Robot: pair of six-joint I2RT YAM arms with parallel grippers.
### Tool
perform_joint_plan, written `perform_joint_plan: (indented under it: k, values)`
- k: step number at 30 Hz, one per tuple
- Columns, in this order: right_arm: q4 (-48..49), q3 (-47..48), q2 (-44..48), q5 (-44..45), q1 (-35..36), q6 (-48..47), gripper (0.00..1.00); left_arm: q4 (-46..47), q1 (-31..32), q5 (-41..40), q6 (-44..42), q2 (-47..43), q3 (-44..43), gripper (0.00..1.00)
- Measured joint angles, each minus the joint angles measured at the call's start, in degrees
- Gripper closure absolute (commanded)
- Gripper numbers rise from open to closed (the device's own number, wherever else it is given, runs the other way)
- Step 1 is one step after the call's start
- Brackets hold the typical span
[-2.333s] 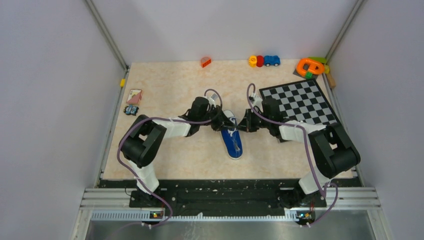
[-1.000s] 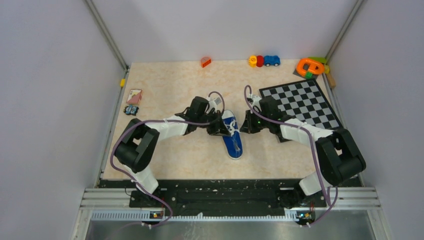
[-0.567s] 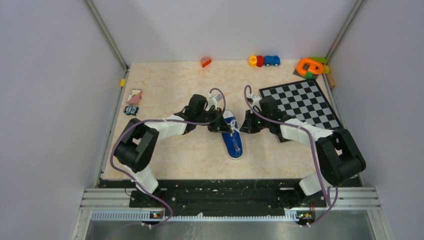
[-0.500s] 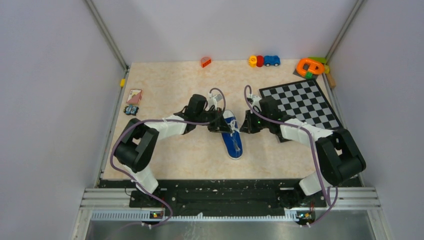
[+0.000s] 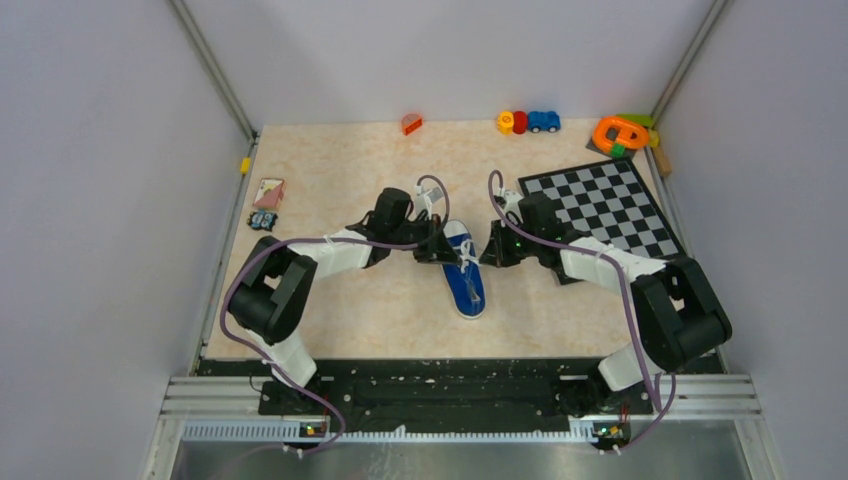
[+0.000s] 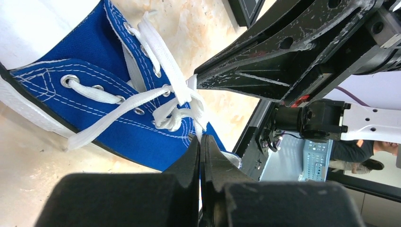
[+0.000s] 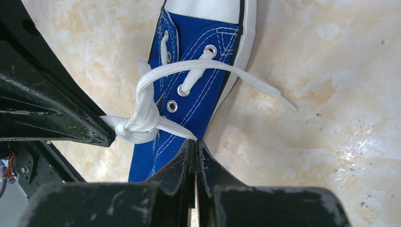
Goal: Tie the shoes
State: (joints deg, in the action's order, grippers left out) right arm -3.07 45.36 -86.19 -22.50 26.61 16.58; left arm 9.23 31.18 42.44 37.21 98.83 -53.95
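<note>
The blue canvas shoe [image 5: 468, 290] lies in the middle of the table, its white toe cap away from the arms' bases. Its white laces [image 6: 179, 111] are bunched into a knot [image 7: 139, 125] over the tongue. My left gripper [image 5: 448, 255] sits at the shoe's left side, shut on a lace strand [image 6: 201, 139] that runs out of the knot. From the right, my right gripper [image 5: 485, 255] is shut on the opposite strand [image 7: 195, 142]. Both strands look taut. One loose lace end [image 7: 265, 90] lies on the table beside the shoe.
A black-and-white chessboard [image 5: 600, 205] lies behind the right arm. Along the back edge sit an orange block [image 5: 411, 124], a small toy train with a blue car [image 5: 544, 121] and an orange ring toy [image 5: 622, 132]. Cards [image 5: 267, 192] rest at the left edge.
Since the earliest frame both grippers have drawn a little apart across the shoe. Over the last second the left gripper edged slightly back; the right arm and shoe stayed still.
</note>
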Motion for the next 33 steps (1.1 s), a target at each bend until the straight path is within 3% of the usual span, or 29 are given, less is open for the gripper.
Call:
perform_joint_plan:
  k: [21,33]
  values:
    - [-5.9,0.6,0.0,8.4,0.0,-0.1,1.0,-11.3,-0.1,-9.9,-8.5,0.4,1.2,1.0]
    - [-7.6,0.7,0.0,11.7,0.0,0.1,1.0,-12.0,-0.1,-11.8,-9.3,2.0,1.2,1.0]
